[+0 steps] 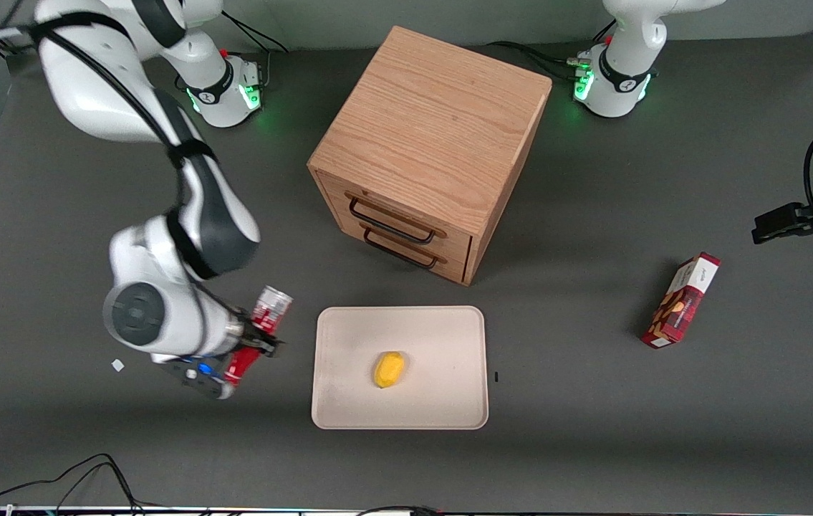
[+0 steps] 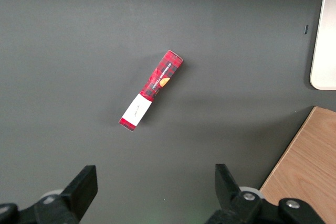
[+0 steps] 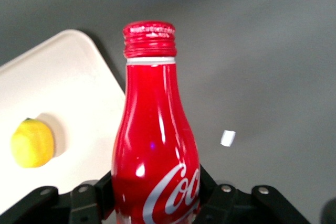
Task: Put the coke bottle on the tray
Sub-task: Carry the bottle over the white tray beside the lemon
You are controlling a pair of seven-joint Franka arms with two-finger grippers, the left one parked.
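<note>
A yellow lemon (image 1: 389, 369) sits in the middle of the tray (image 1: 449, 337); the wooden drawer cabinet (image 1: 427, 143) stands farther from the front camera, and a red snack box (image 1: 682, 299) lies toward the parked arm's end of the worktop (image 1: 592, 444). The gripper (image 1: 252, 344) hangs just beside the tray's edge, over bare worktop, clamped on the coke bottle (image 1: 266, 315), which is tilted and clear of the tray. A small white scrap (image 1: 117, 365) lies nearby.
</note>
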